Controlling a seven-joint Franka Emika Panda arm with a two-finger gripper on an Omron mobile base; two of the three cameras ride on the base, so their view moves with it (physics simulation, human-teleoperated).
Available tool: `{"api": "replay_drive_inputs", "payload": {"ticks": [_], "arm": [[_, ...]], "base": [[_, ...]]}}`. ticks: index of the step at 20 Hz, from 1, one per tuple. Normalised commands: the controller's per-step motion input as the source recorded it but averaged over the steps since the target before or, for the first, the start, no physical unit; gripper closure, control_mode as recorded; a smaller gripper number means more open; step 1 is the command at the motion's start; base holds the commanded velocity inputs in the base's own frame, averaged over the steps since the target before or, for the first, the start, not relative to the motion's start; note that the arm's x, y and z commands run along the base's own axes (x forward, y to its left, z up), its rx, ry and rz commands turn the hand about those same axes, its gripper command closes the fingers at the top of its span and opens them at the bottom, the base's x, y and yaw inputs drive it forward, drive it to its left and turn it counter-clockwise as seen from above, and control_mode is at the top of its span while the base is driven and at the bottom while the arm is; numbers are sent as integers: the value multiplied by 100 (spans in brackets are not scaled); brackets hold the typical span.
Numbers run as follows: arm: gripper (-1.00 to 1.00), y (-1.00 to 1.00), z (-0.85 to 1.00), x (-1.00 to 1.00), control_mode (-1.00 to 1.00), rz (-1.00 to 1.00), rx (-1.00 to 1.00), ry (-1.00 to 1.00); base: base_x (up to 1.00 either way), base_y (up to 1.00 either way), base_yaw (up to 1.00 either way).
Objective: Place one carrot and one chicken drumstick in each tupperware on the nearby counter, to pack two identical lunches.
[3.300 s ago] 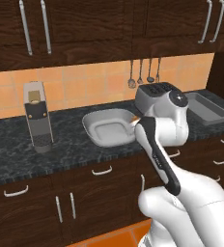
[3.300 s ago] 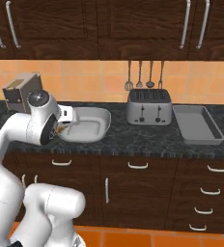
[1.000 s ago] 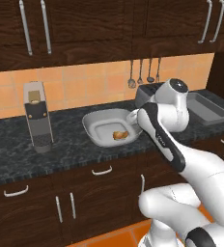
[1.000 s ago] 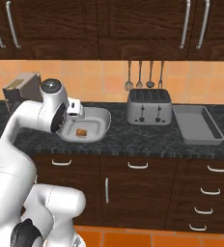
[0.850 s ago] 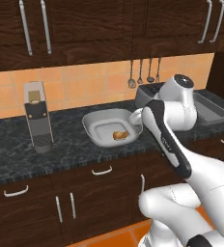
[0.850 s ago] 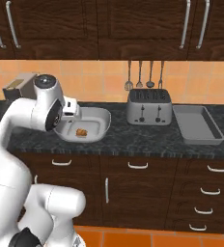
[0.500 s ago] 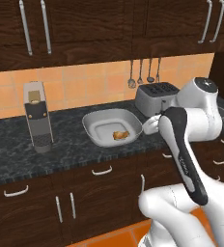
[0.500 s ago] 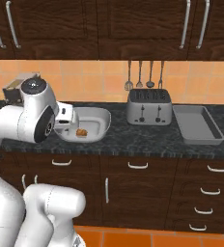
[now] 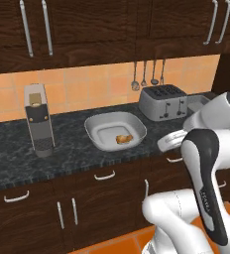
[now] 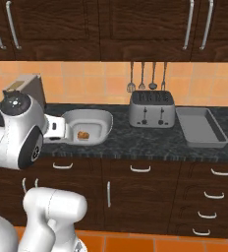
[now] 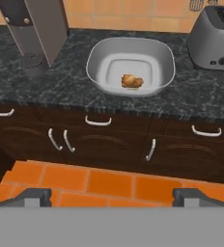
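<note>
drumstick (image 11: 132, 81) in rounded tupperware (image 11: 98, 55), toaster (image 11: 214, 36) beside, claw (image 11: 112, 195) released

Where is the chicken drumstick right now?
The chicken drumstick lies inside the bowl-like tupperware on the counter, between the tall grey appliance and the toaster.

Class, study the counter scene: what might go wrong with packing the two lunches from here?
1. The rounded light-grey tupperware holds just one golden-brown chicken drumstick; its carrot could be forgotten.
2. The rectangular grey tupperware tray sits beyond the silver toaster, so a far reach might clip it.
</note>
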Motion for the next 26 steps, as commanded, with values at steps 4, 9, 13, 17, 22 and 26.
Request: {"api": "replay_drive_inputs", "payload": {"ticks": [4,9,13,17,22,26], "arm": [[-100,0,73,-18,-100,0,2,0],[-100,0,78,-83,-100,-5,1,7],[-100,0,29,-75,100,-9,6,0],[-100,0,0,0,100,0,0,0],[-100,0,0,0,100,0,0,0],[-100,0,0,0,100,0,0,0]], "base": [[0,0,0],[0,0,0],[-24,0,-5],[-100,-8,-6],[-55,-53,12],[0,-99,27]]}}
